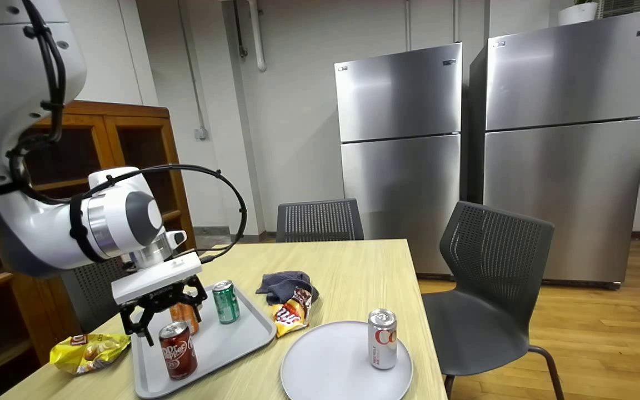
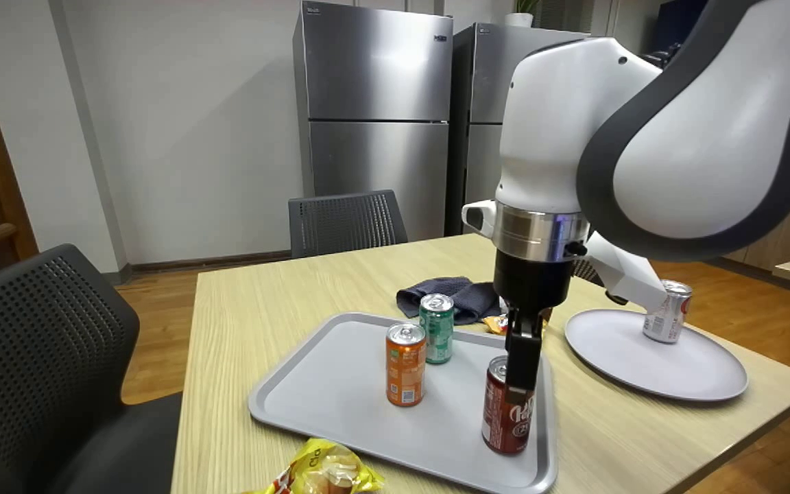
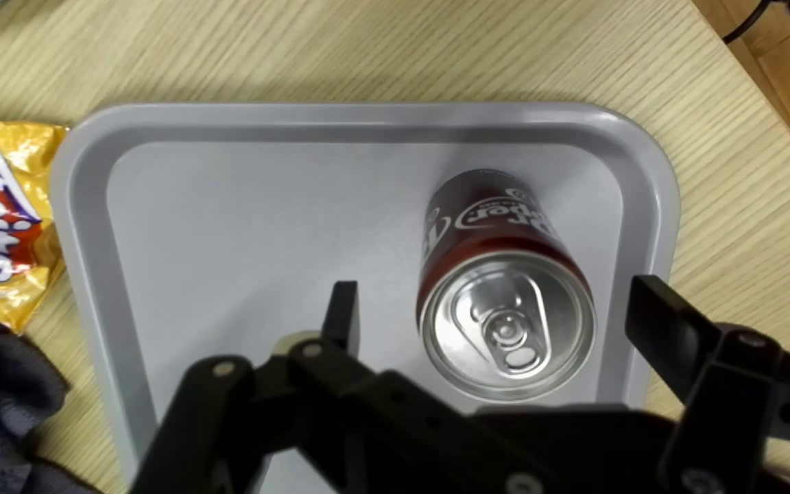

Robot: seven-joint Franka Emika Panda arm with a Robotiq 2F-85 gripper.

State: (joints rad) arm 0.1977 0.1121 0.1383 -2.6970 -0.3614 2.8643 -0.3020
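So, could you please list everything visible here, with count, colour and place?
Table: one, beige, centre
Tray: one, grey, on table
Plate: one, grey, on table
Cans: four; red can, orange can and green can on tray, silver can on plate
Snack bags: two; yellow bag, orange bag, beside tray
Cloth: one, dark grey, on table
Chairs: at least three, dark grey, around table
Fridges: two, silver, behind table
Plant pot: one, white, on fridge
Cabinet: one, brown, near wall
Robot arm: one, white, over table
Gripper: one, black, open, near red can

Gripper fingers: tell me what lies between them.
The upright Dr Pepper can stands between the open fingers; the wrist view shows a gap on either side of it.
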